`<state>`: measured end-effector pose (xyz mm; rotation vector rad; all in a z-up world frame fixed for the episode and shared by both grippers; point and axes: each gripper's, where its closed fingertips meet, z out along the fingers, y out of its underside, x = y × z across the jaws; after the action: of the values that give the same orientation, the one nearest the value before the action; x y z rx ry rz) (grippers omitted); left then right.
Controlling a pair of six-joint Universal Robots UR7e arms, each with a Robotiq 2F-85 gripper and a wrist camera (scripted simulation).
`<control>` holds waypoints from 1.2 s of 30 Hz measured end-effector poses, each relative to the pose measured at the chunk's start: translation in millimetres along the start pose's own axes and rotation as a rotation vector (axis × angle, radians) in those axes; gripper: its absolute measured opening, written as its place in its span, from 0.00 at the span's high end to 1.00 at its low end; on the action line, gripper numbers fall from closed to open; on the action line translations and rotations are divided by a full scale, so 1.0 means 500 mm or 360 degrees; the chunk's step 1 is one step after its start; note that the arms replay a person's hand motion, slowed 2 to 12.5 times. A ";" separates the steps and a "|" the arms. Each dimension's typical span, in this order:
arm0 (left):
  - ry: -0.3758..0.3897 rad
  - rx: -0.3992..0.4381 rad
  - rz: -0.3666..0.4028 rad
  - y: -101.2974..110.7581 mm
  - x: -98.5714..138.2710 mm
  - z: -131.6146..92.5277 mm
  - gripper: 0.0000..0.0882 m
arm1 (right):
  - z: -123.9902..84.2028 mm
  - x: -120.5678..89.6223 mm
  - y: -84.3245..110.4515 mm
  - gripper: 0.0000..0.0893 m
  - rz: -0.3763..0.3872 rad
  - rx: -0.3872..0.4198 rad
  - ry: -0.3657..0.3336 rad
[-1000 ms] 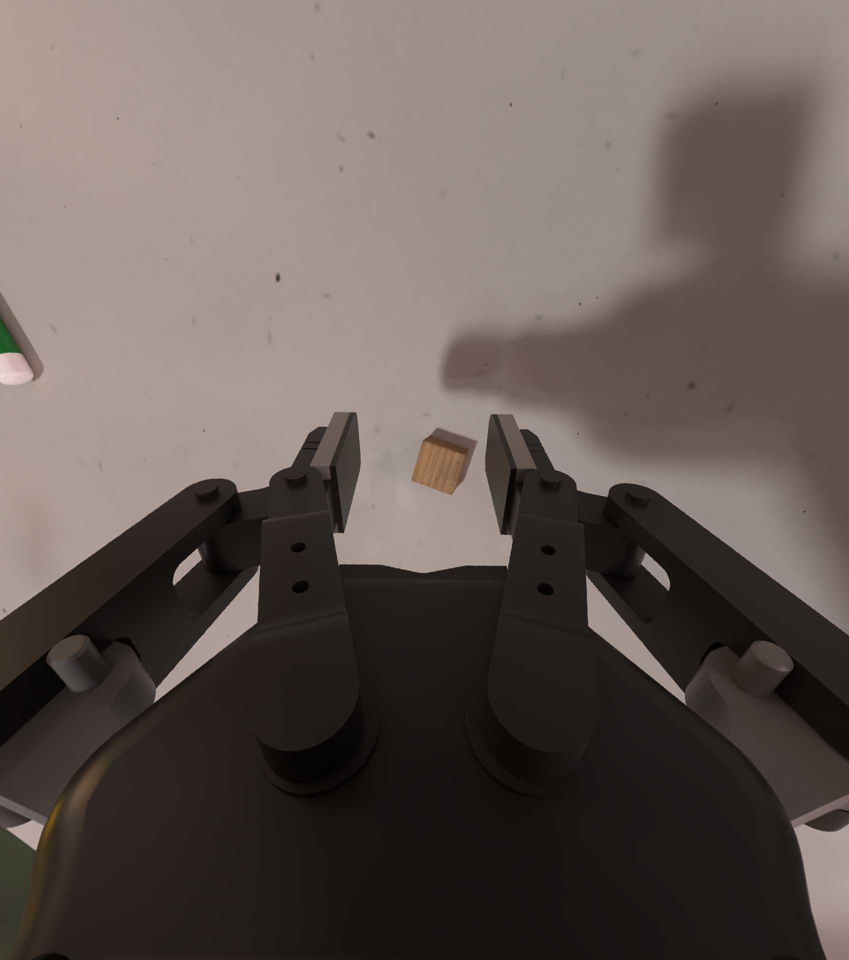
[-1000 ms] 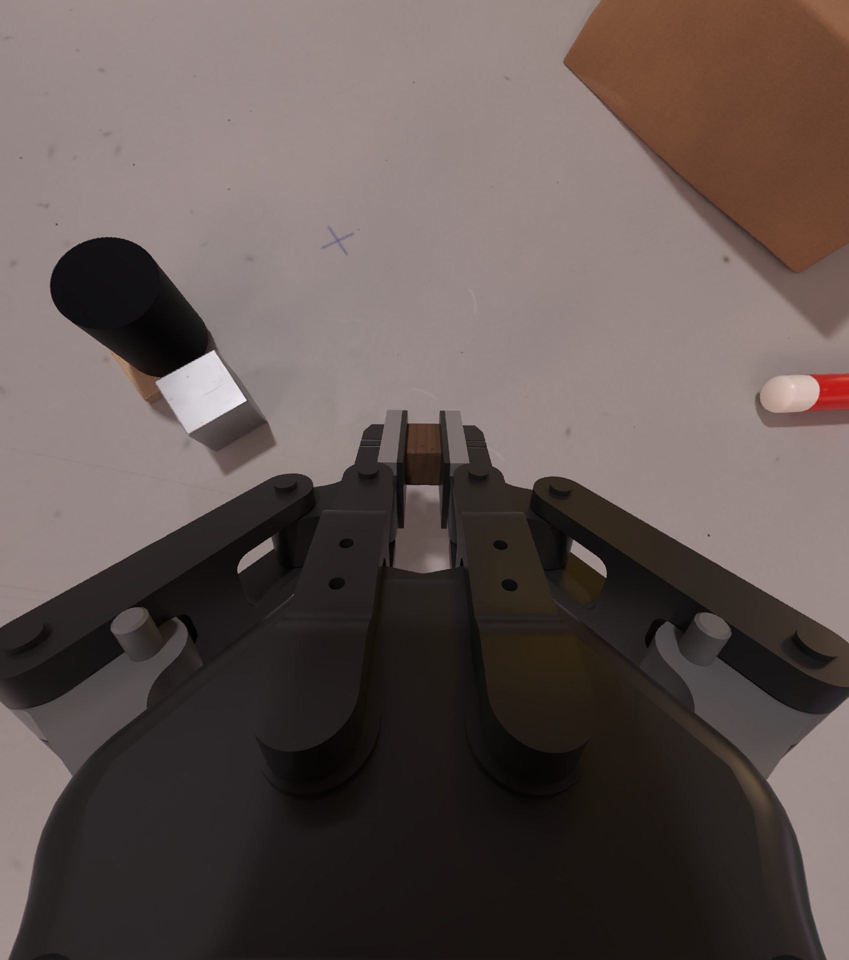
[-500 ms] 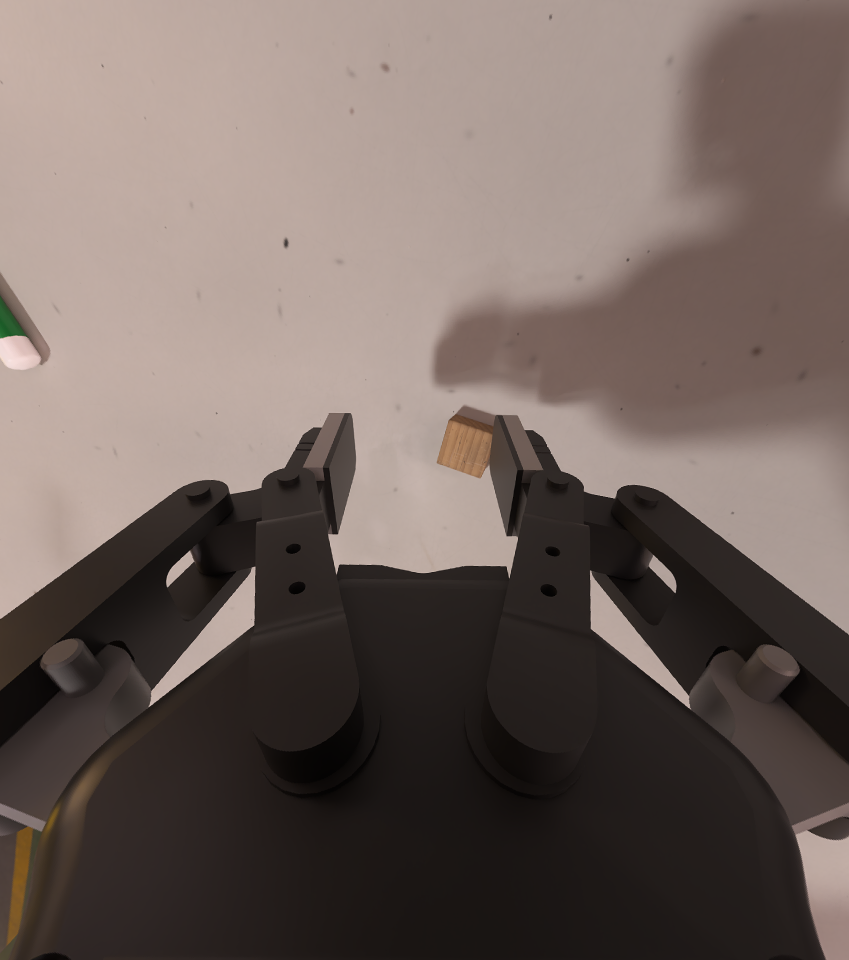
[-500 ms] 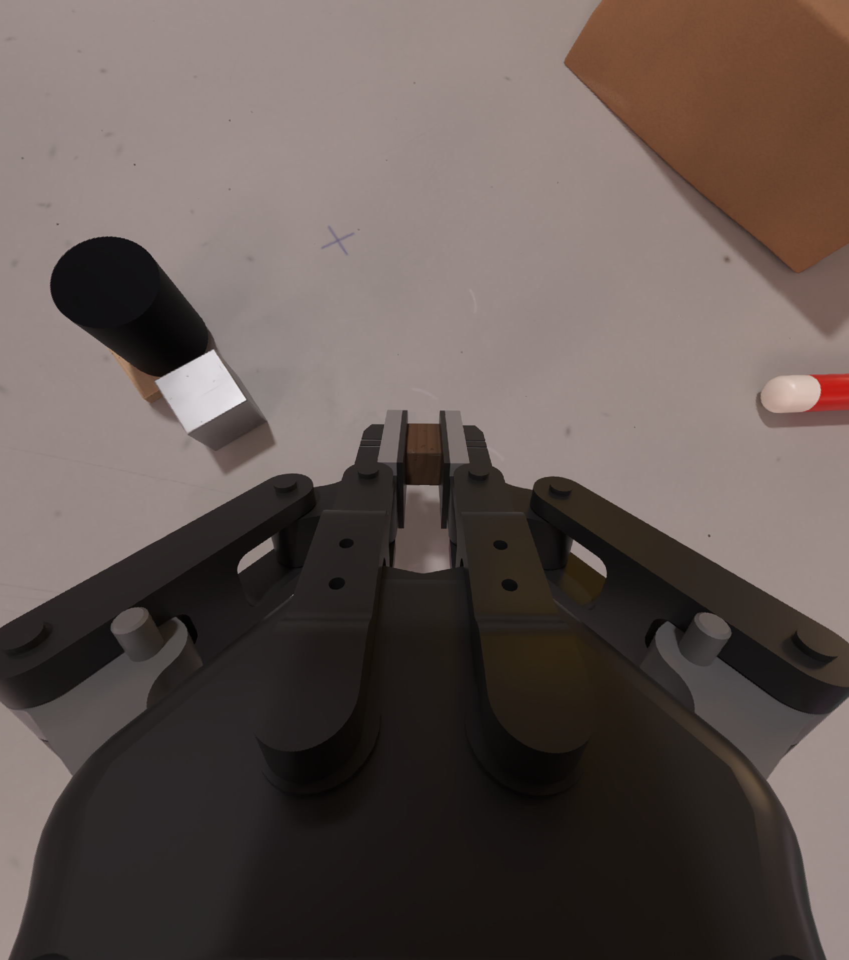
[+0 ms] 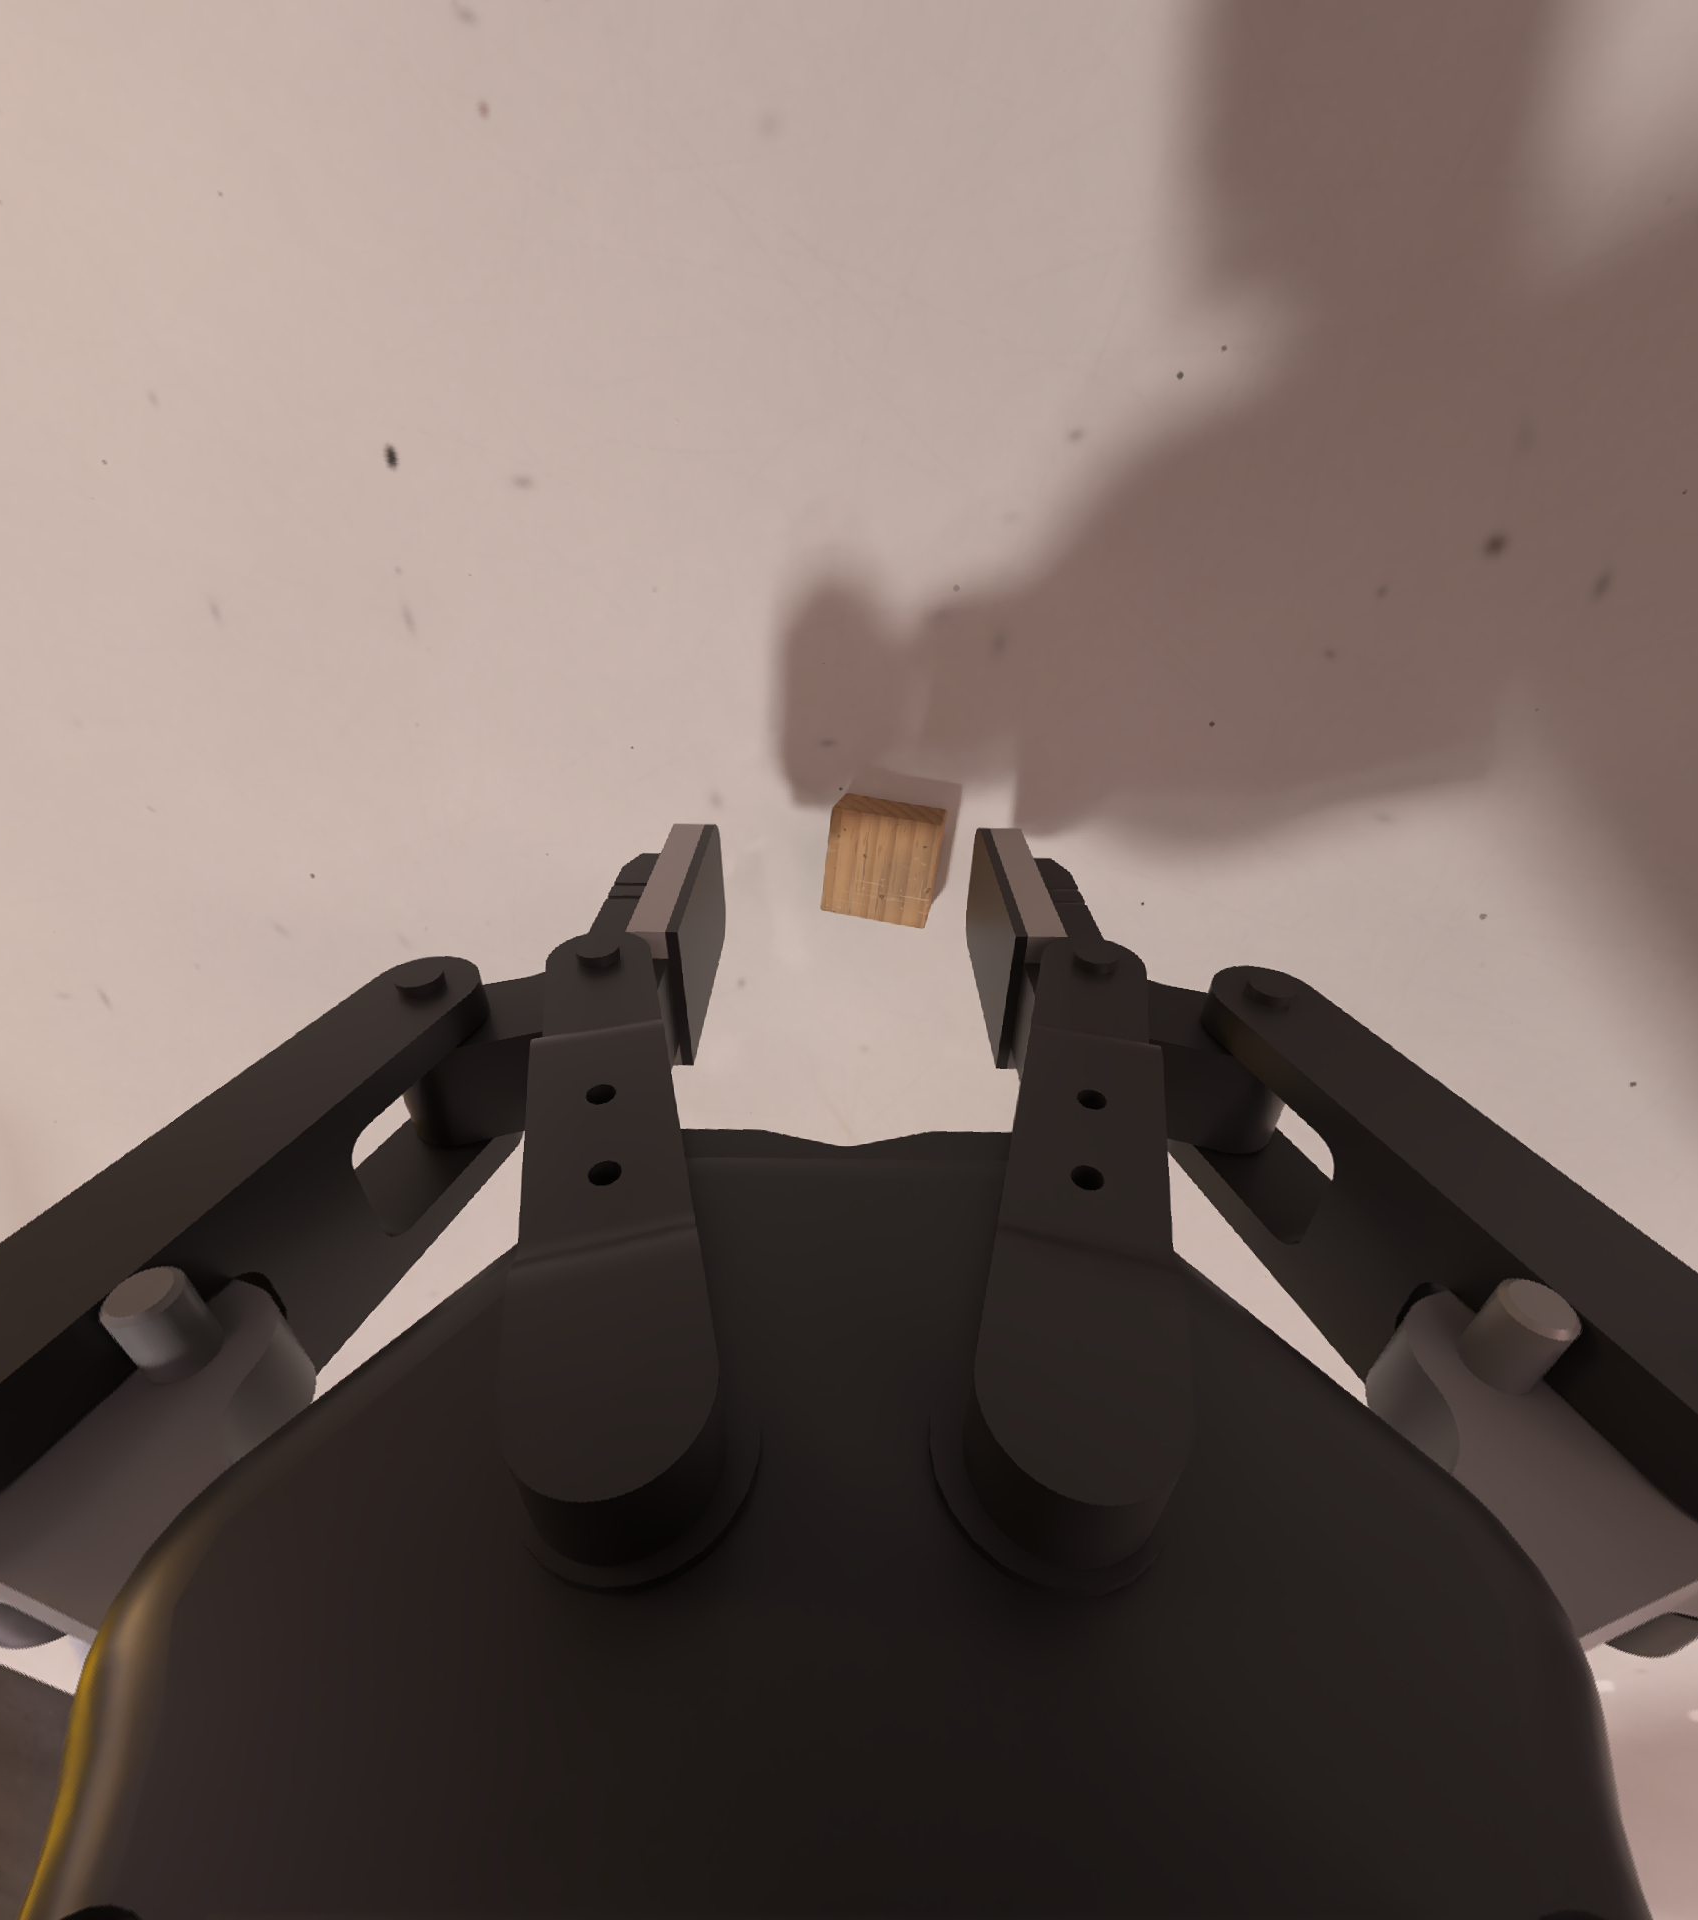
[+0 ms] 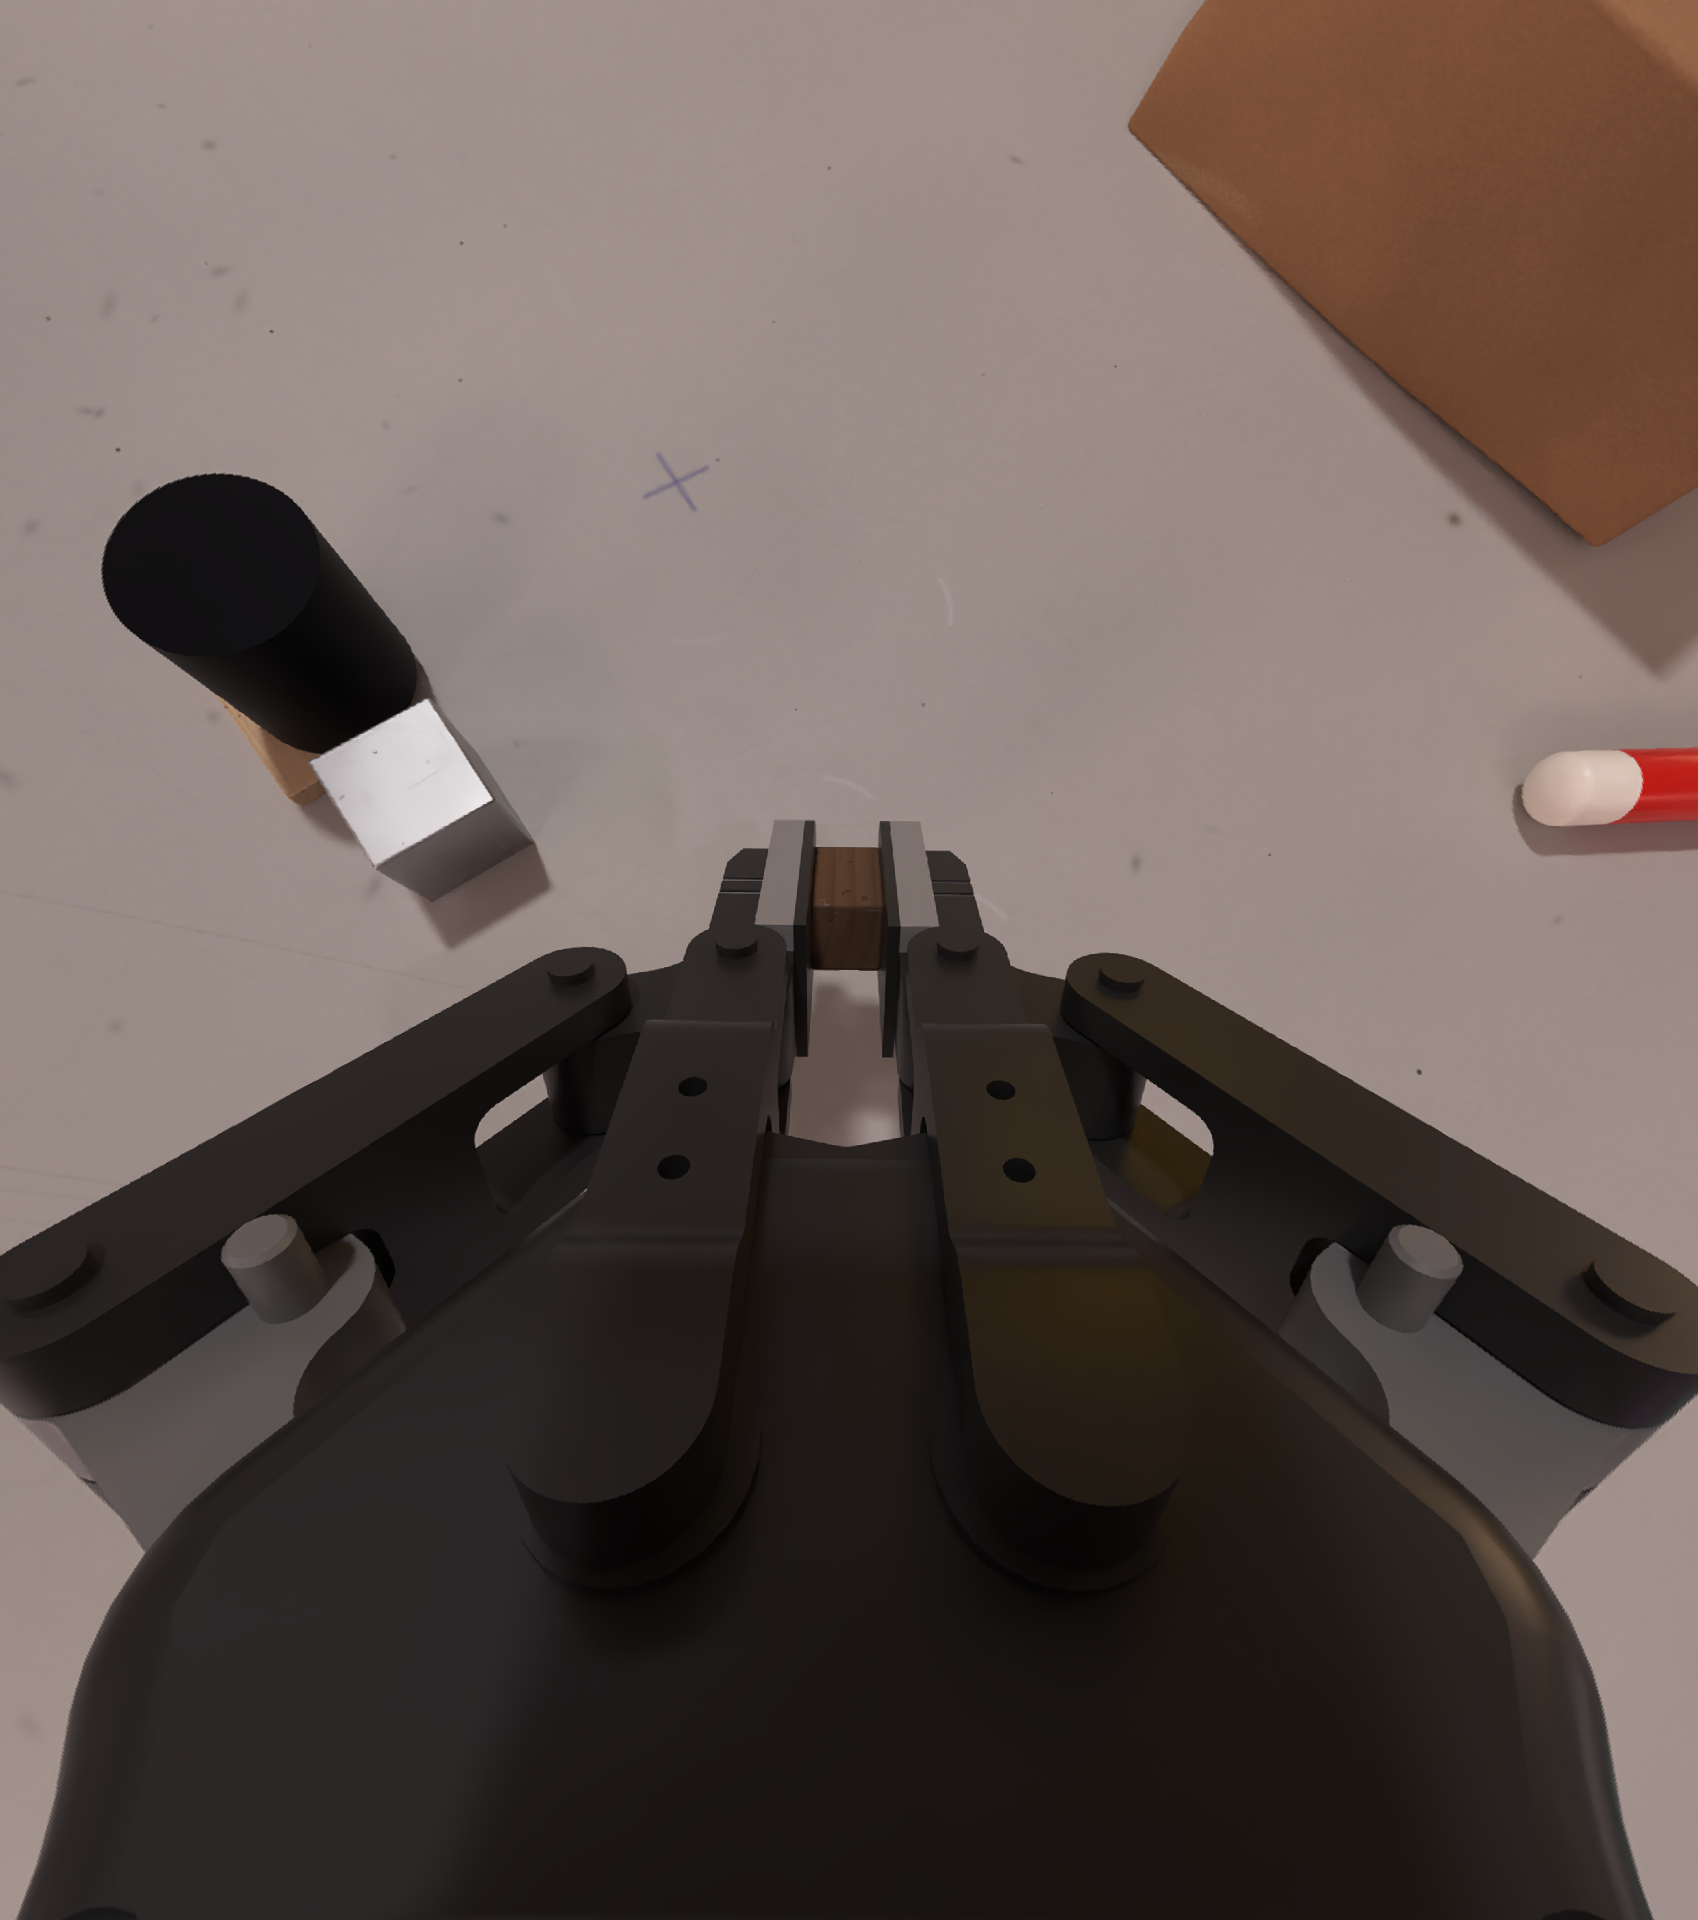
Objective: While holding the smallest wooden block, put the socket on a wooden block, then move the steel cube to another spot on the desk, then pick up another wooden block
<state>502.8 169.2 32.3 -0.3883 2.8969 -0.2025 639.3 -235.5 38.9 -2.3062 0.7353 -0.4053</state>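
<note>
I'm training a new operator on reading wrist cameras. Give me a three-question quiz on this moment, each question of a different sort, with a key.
1. True or false: the right gripper is shut on a small dark wooden block.
2. Multiple choice: the black socket stands on
A. the bare desk
B. a light wooden block
C. the steel cube
3. Fill in: the left gripper is ____ above the pale wooden block on the desk.

Key
1. True: both pads press its sides.
2. B: a light wooden block shows under the socket, with the steel cube beside it.
3. Open: the block sits in line with the gap, untouched by either finger.
</note>
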 end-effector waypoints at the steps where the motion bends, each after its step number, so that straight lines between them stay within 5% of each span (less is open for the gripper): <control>1: 0.0008 -0.0005 0.0008 0.001 0.000 0.002 0.52 | 0.000 0.000 0.000 0.88 0.0000 0.0000 0.0000; 14: 0.0103 -0.0070 0.0110 0.006 0.005 0.030 0.58 | 0.000 0.000 0.000 0.88 0.0005 -0.0001 -0.0001; 23: 0.0169 -0.0147 0.0147 0.020 0.012 0.047 0.75 | 0.000 0.000 0.000 0.88 0.0008 -0.0001 0.0000; 36: 0.0164 -0.0102 0.0083 0.015 0.004 0.046 0.75 | 0.001 0.000 0.000 0.88 0.0011 -0.0003 0.0003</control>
<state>504.4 173.1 8.2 -0.3215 3.0173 -0.1253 639.4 -235.5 38.6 -2.3050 0.7443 -0.4038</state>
